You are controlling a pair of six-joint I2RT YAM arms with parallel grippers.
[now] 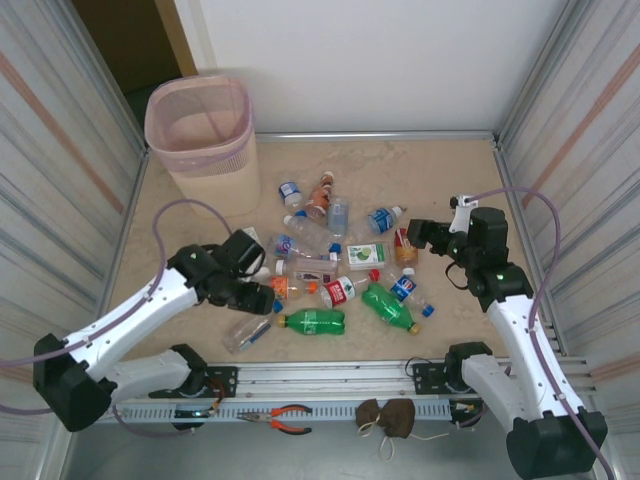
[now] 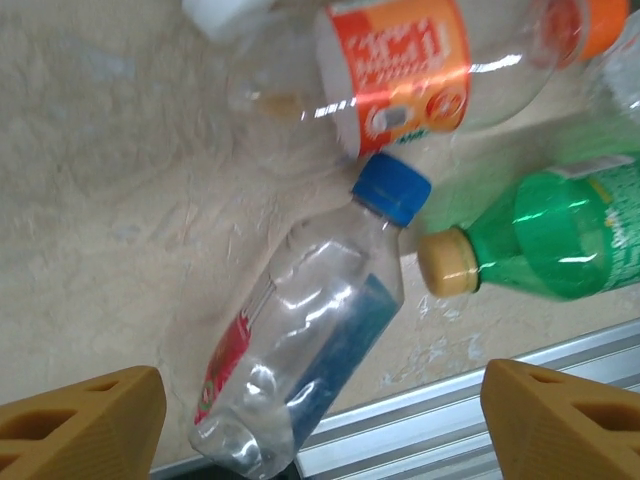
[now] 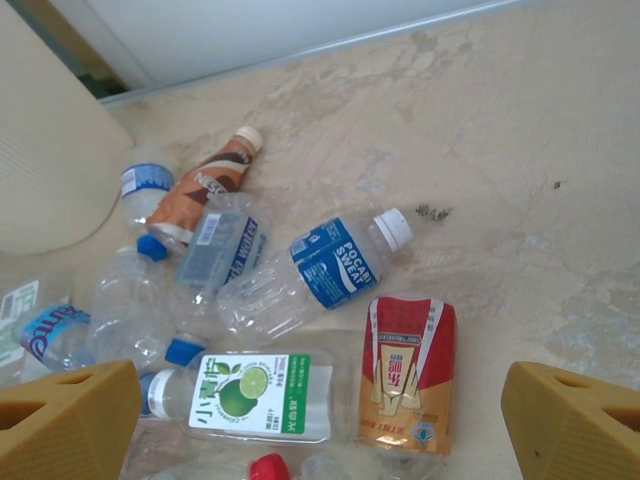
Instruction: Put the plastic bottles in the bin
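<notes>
You're at the pick: your left gripper hangs, jaws apart, over the clear blue-capped plastic bottle lying on the beige table. The right gripper gapes empty. Lower, clamp, then carry it to the tall beige pink-lined bin, far left.

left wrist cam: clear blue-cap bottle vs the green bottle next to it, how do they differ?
Plastic: the clear bottle is see-through, the green bottle tinted green.
Caps: clear bottle blue, green bottle pale yellow.
Pose: clear bottle diagonal, cap up-right; green bottle nearly level, cap left.
Both capped, lying on their sides on the table.
</notes>
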